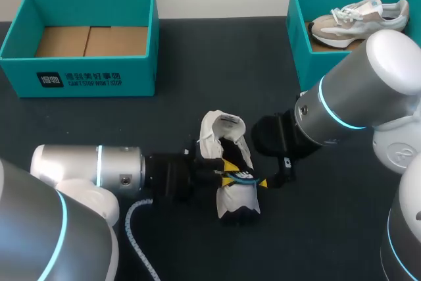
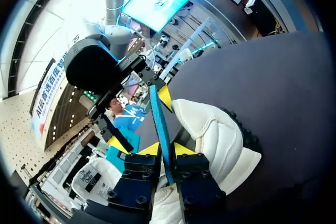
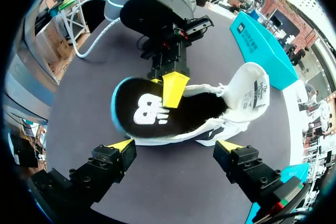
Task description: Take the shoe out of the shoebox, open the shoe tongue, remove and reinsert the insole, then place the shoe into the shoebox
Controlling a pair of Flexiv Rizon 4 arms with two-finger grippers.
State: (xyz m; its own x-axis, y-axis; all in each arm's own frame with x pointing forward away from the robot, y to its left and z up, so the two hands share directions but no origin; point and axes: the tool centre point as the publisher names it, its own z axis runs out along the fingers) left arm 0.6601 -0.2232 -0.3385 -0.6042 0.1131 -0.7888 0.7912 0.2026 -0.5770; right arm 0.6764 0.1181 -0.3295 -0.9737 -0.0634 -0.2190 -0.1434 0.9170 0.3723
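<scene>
- Centre frame, on the table: shoe (image 1: 231, 202), tongue (image 1: 220, 126) folded back to free the opening.
- Left gripper (image 2: 167, 148): fingers clamped on the edge of the insole (image 3: 142, 111), holding it at the heel opening; removal or reinsertion, cannot tell.
- Right gripper (image 3: 174, 145): fingers apart beside the shoe, probably ready to steady it.
- Upper left: shoebox (image 1: 79, 77), well apart, a likely destination.

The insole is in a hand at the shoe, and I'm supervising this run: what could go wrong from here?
1. The left hand pinches the insole near its edge, so it may slip or buckle when pushed in.
2. The right hand is open, not clamping the shoe, so the shoe may slide on the table.
</scene>
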